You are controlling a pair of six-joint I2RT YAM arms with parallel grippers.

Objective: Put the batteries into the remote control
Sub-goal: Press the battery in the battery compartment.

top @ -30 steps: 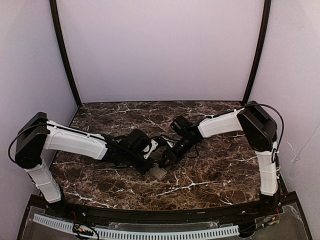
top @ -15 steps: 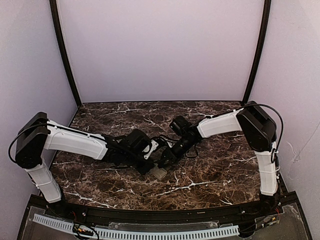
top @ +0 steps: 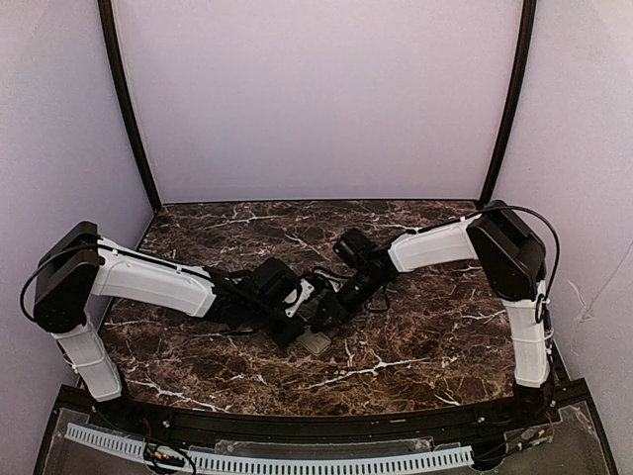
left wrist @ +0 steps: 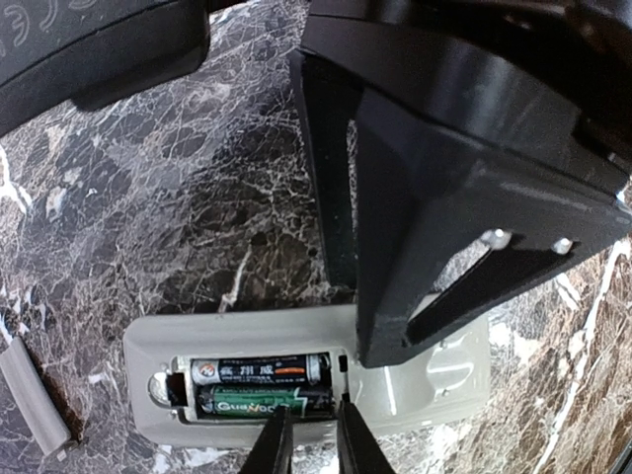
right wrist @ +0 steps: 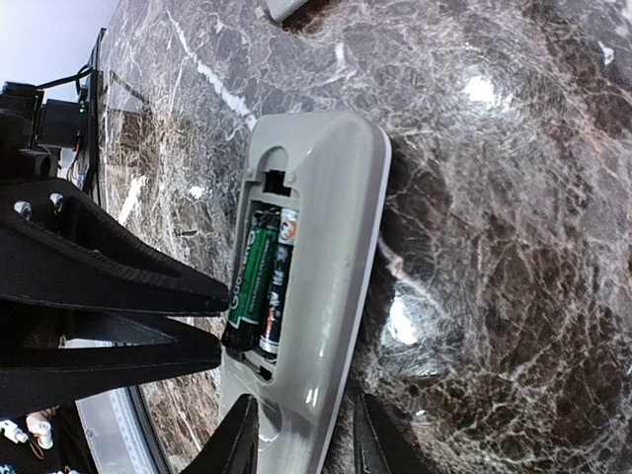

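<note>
My left tool [left wrist: 314, 420] has its tips only a sliver apart, nothing between them afaict, hovering right at the edge of the open battery bay [left wrist: 178, 387]. My right tool [right wrist: 306, 405] is only partly open, straddling one end of the remote [right wrist: 336, 197]. There's a gap on one side, so it brackets rather than clamps. Both batteries [left wrist: 262, 399] lie side by side in the bay, one green, one black w/ orange print. The remote lies back-up on the marble surface [left wrist: 148, 217], roughly central btwn the arms. A grey strip [left wrist: 35, 395] lies just off the remote's end, prob the lid.

My read: the remote is light, stiff plastic w/ a smooth back, so it'll skate on that polished stone if pushed from one side only. Best hold is across the long edges, clear of the bay. The batteries are small, round, slick and prob sprung at one end, so press mid-length, not at the tip. Can't tell whether the green one is fully seated.
</note>
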